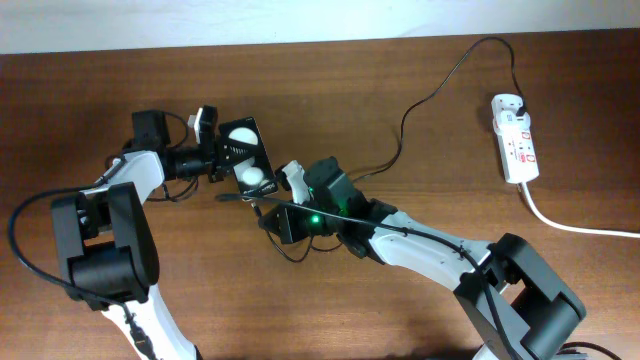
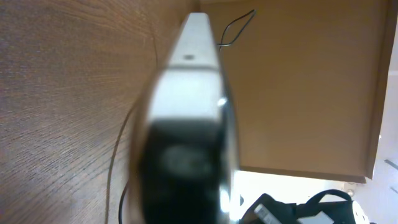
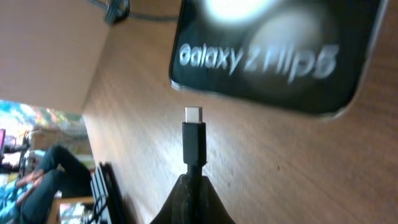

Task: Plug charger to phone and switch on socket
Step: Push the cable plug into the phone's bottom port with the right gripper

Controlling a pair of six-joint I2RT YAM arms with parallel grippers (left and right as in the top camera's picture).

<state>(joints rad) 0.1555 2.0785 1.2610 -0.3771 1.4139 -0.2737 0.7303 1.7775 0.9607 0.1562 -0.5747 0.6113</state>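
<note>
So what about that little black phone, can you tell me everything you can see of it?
The phone is a small black rectangle with a glossy screen showing two white round spots and the words Galaxy Z Flip5, framed by a silvery edge. It faces screen up, left of the middle of the table, pinched along one edge by the left fingers. The charger tip, held in the right fingers, points at its bottom edge across a gap, so nothing is plugged in yet.

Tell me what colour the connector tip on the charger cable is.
Silver metal tip on the black charger; the right wrist view shows it best.
</note>
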